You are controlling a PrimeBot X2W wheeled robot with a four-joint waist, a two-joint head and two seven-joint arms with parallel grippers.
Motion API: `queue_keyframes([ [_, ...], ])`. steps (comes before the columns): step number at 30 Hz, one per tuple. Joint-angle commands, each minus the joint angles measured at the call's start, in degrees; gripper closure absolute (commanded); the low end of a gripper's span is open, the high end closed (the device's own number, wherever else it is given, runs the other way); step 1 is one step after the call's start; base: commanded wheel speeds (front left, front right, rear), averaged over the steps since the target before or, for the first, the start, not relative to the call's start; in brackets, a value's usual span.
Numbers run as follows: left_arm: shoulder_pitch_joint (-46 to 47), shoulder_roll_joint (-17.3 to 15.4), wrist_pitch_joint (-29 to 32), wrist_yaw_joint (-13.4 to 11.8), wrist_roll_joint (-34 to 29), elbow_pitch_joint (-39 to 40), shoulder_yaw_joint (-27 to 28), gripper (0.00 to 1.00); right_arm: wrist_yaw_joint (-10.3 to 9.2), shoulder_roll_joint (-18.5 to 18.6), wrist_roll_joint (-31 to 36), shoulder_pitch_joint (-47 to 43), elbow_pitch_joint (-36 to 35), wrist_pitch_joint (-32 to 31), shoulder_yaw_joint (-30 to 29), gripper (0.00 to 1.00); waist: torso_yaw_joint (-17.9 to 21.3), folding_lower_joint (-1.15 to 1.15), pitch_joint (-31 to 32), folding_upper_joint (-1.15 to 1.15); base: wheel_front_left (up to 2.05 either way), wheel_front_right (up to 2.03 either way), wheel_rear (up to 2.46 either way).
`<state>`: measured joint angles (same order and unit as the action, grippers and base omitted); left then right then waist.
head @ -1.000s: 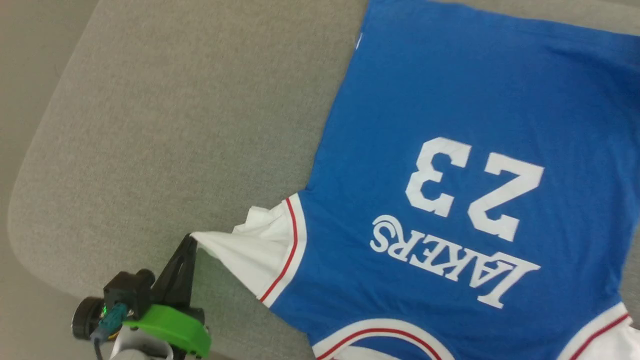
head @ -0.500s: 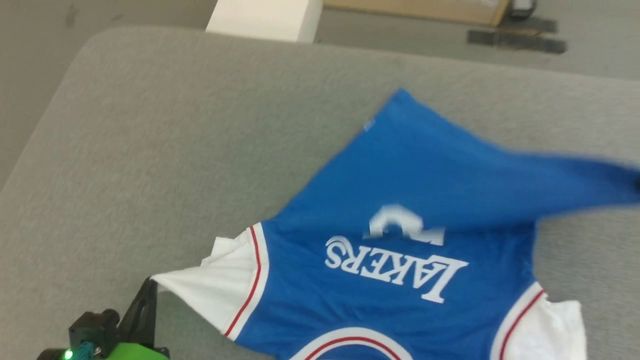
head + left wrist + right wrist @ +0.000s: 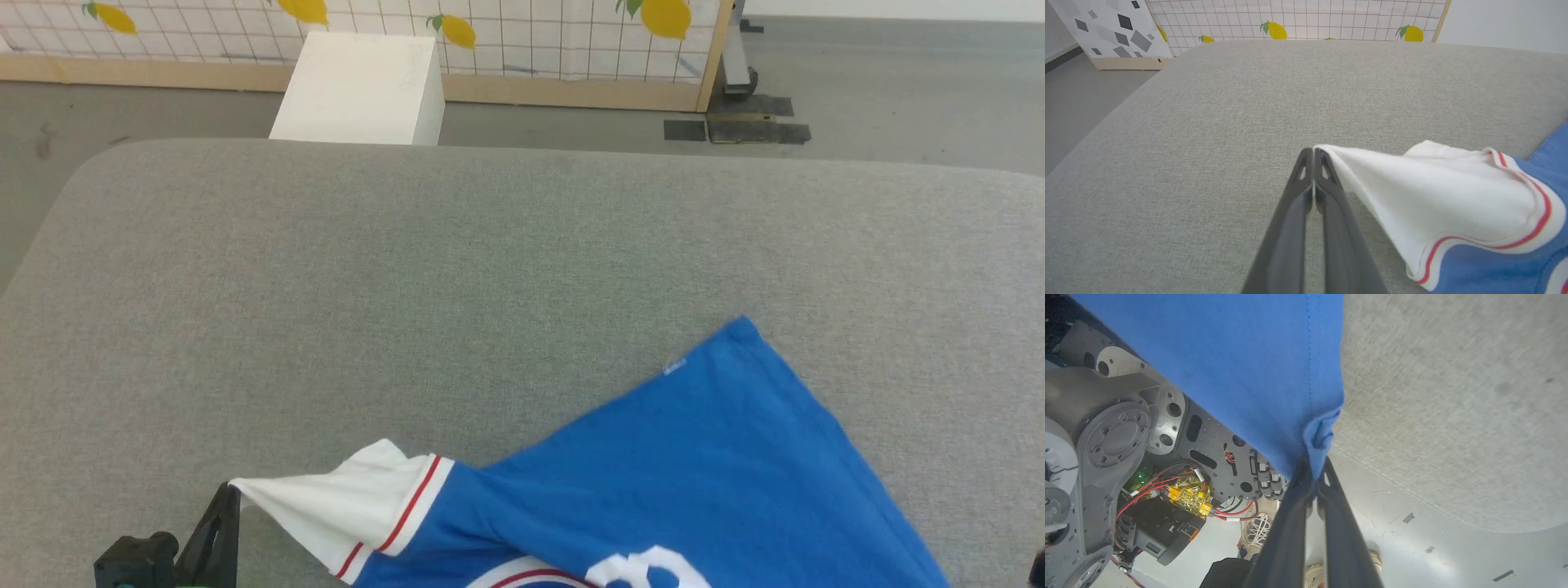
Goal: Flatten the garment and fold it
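Flat a second ago, the royal blue white-sleeved jersey [image 3: 694, 457] now slants rumpled at the near edge of the grey fabric worktop [image 3: 408, 269], so our left hand [image 3: 1313, 153], pinching its sleeve tip [image 3: 1339, 159], should keep hold and our right hand [image 3: 1314, 467], pinching a blue corner [image 3: 1321, 433], should let go.

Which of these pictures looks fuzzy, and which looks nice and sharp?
Right wrist view: the grey cushion looks streaky, like motion blur, while the garment stitching stays fairly sharp. Left wrist view: the left gripper goes soft toward the bottom edge, but the white sleeve is crisp. Head view: even light, no glare, only faint shadows.
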<state>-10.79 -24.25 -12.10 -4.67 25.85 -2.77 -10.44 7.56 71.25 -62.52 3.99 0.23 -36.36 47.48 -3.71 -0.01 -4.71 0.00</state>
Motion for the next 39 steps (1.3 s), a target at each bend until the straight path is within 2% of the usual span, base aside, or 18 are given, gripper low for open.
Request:
queue_keyframes([
  [1, -0.51, -0.67, 0.20, -0.42, -0.04, 0.32, -0.03, 1.00, -0.08, -1.32, -0.47, -2.07, 0.75, 1.40, 0.47, 1.00, 0.08, 0.01, 0.15, 0.00, 0.00, 0.00, 0.00],
  [6, -0.53, -0.86, 0.19, -0.68, 0.04, 0.38, 0.00, 1.00, -0.08, -5.32, 0.04, -5.40, 3.21, 4.70, -0.07, 1.00, 0.21, 0.01, -0.04, 0.00, 0.00, 0.00, 0.00],
  [7, -0.60, -0.93, 0.20, -0.74, 0.05, 0.38, 0.00, 1.00, -0.08, -5.84, 0.28, -5.24, 3.61, 4.95, -0.73, 0.79, 0.31, 0.01, -0.03, 0.00, 0.00, 0.00, 0.00],
  [8, -0.65, -0.98, 0.21, -0.76, 0.06, 0.38, -0.01, 1.00, -0.08, -6.07, 0.51, -4.89, 3.90, 5.22, -1.50, 0.02, 0.37, 0.01, 0.00, 0.00, 0.00, 0.00, 0.00],
  [12, -0.70, -1.24, 0.38, -0.80, 0.06, 0.47, -0.19, 1.00, -0.08, -6.07, 1.28, -1.32, 3.47, 7.17, -7.03, 0.00, 0.51, 0.01, 0.29, 0.00, 0.00, 0.00, 0.00],
  [17, -0.53, -1.18, 0.46, -0.98, 0.01, 1.01, -0.57, 1.00, -0.08, -6.01, 1.73, 6.43, -0.32, 7.80, -15.39, 0.00, 0.34, 0.01, 0.14, 0.00, 0.00, 0.00, 0.00],
  [22, 0.78, -0.70, 0.54, -0.55, -0.14, 1.46, -1.69, 1.00, -0.08, -8.34, 5.18, 15.87, -2.93, 2.06, -18.49, 0.00, -1.12, 0.01, -0.98, 0.00, 0.00, 0.00, 0.00],
  [26, 2.09, -0.38, 0.44, -0.33, -0.27, 1.54, -2.28, 1.00, -0.08, -12.32, 9.72, 24.00, -2.01, -6.53, -15.67, 0.00, -2.16, 0.01, -2.52, 0.00, 0.00, 0.00, 0.00],
  [30, 3.72, 0.48, 0.18, 0.27, -0.33, 1.21, -3.37, 1.00, -0.08, -18.33, 12.87, 31.36, 3.22, -12.58, -12.19, 0.00, -3.91, 0.01, -4.50, 0.00, 0.00, 0.00, 0.00],
  [34, 5.57, 1.36, -0.16, 0.75, -0.50, 0.49, -4.32, 1.00, -0.08, -23.34, 15.08, 35.98, 9.07, -14.83, -8.95, 0.00, -5.98, 0.01, -6.60, 0.00, 0.00, 0.00, 0.00],
  [39, 7.44, 2.30, -0.78, 1.14, -0.58, -0.57, -4.92, 1.00, -0.08, -27.03, 16.67, 38.26, 15.69, -14.34, -5.68, 0.00, -8.24, 0.01, -9.04, 0.00, 0.00, 0.00, 0.00],
])
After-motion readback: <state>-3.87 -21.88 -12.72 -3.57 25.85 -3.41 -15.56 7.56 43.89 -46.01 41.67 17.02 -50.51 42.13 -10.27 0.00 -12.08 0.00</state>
